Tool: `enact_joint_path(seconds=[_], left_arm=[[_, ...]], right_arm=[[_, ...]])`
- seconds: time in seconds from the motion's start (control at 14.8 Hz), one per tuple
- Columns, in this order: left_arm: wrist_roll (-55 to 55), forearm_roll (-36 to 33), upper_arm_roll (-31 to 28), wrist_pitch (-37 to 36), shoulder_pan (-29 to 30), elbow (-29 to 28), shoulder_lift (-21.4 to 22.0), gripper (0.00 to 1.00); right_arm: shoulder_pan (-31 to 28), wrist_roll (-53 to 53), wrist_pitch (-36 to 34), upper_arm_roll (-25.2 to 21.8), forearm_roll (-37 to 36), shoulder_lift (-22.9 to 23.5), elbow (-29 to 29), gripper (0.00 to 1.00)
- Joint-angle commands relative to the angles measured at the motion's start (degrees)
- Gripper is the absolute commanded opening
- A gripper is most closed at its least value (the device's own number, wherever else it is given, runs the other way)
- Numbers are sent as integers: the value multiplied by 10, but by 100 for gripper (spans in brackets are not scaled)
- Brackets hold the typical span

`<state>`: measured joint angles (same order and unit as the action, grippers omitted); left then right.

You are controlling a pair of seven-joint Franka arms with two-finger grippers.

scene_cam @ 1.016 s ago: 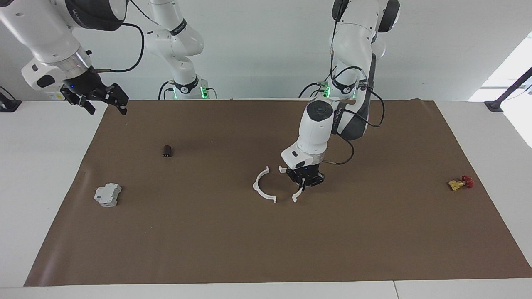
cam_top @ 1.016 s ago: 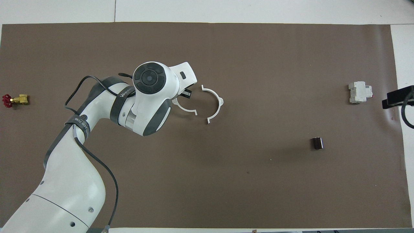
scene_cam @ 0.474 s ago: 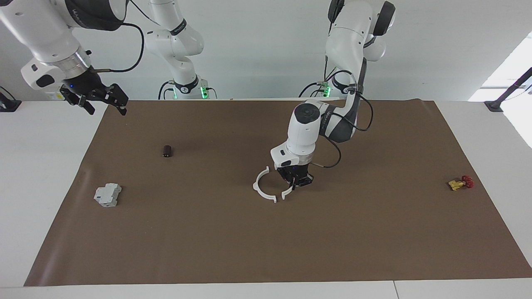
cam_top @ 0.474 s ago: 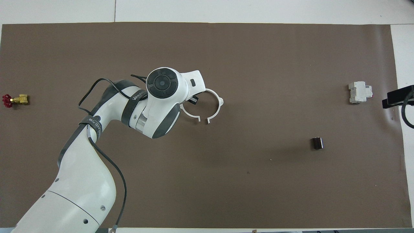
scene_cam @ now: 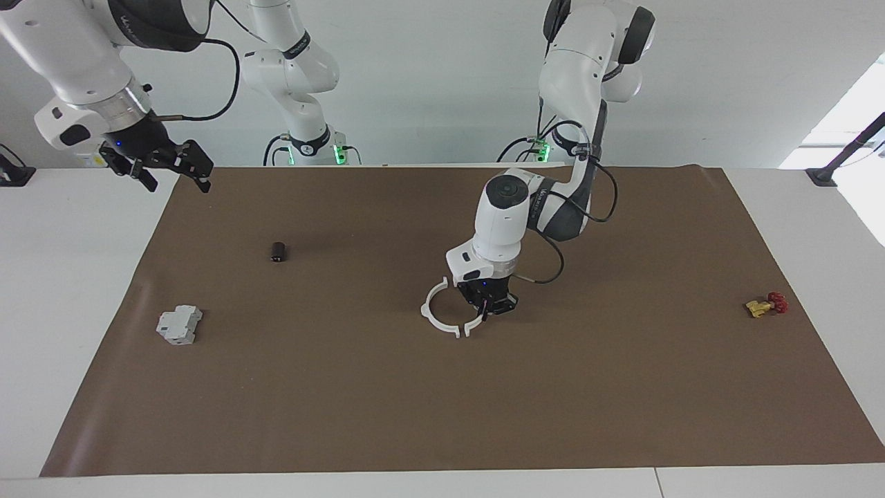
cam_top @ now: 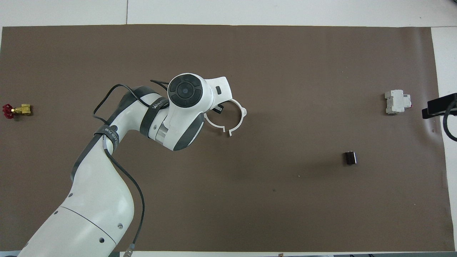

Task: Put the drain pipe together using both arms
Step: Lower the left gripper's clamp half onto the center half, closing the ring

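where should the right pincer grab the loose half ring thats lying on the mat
Probably the middle of the free half-ring's curved band, coming straight down from above. It lies flat on the brown mat, thin-walled, so the fingers could straddle the band there, clear of the end tabs that meet the held half-ring in the shut left pincer. The open right pincer waits.

My arms (scene_cam: 501, 214) are showing glossy white plastic shells with matt black caps. The mat (scene_cam: 622, 387) is looking like matt brown paper. The half-rings (scene_cam: 434, 319) are looking like thin, smooth white plastic. The valve (scene_cam: 758, 307) is showing brassy metal under a red handle.
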<state>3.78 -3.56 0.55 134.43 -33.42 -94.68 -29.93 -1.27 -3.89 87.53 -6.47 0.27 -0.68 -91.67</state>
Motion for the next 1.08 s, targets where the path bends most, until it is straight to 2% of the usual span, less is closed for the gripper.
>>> enact_joint_path(seconds=[0.0, 1.02], left_arm=[[-5, 16, -4, 5, 0, 22, -18, 0], [-6, 19, -4, -3, -23, -15, -8, 0]], right_arm=[[-8, -16, 5, 2, 7, 2, 3, 100], [-8, -17, 12, 2, 7, 3, 3, 100]])
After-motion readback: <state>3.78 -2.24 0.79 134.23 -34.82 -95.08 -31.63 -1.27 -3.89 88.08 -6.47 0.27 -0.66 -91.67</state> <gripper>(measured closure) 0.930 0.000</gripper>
